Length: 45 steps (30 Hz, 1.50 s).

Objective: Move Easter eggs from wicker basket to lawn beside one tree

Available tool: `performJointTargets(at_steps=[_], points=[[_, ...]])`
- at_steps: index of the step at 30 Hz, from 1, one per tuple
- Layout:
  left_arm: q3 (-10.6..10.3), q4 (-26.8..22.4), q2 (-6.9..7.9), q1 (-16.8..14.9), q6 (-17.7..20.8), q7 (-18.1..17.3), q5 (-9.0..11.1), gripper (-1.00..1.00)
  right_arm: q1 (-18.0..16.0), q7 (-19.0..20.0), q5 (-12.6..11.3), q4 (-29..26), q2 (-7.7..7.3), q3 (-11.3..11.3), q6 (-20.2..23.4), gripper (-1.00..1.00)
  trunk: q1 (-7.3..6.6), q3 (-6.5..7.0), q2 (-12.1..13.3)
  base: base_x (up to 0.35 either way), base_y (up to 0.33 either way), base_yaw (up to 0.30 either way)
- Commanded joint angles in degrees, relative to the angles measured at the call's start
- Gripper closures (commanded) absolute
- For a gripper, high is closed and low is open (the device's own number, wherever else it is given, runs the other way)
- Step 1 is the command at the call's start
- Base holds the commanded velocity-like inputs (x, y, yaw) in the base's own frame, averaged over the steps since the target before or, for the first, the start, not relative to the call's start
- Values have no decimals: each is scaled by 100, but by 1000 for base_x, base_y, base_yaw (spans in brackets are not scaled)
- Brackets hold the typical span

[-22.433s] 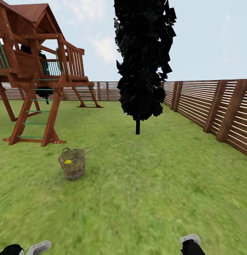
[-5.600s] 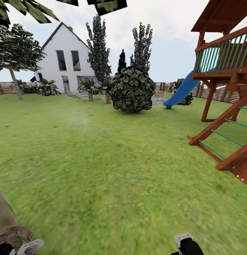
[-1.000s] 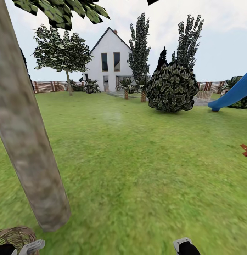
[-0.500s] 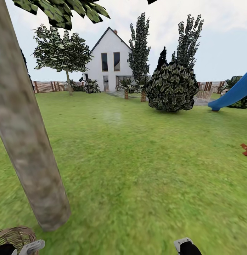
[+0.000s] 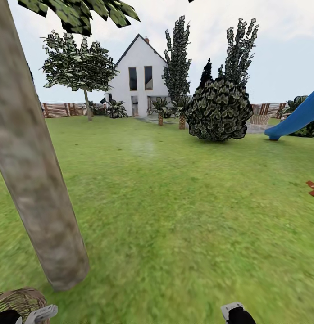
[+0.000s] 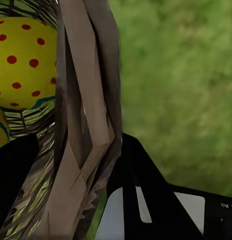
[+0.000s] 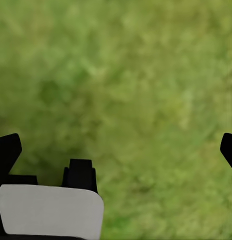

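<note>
The left tool (image 6: pixel 113 165) is closed on the rim of the basket (image 6: pixel 86 115), an egg (image 6: pixel 23 62) inside, probably for unloading beside the near tree (image 5: pixel 35 180); the right tool (image 7: pixel 116 165) hangs wide open, empty, over the lawn (image 7: pixel 135 80).

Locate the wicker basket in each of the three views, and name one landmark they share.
Head view: wicker basket at the bottom left corner, beside the tree trunk.
Left wrist view: its woven wall fills the middle, a red-dotted egg inside.
Right wrist view: not in it.
Shared landmark: the lawn.
</note>
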Motion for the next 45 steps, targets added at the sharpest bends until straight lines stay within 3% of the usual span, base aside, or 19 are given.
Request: performJointTargets(at_steps=[1, 21, 25, 45], points=[[11, -4, 0, -5, 23, -18, -68, 100, -4, -11, 21, -5, -2, 23, 28, -100, 22, -24, -45, 0, 0, 0], [3, 4, -5, -5, 20, -18, -73, 100, -4, -15, 25, 21, 30, 25, 28, -100, 417, -347, -766, 0, 0, 0], [3, 5, -42, -5, 18, -18, -73, 100, -4, -16, 25, 21, 30, 25, 28, -100, 417, -347, -766, 0, 0, 0], [3, 5, -44, -5, 23, -27, -73, 100, -4, -19, 27, 21, 21, 16, 28, -100, 856, -706, -1569, 0, 0, 0]])
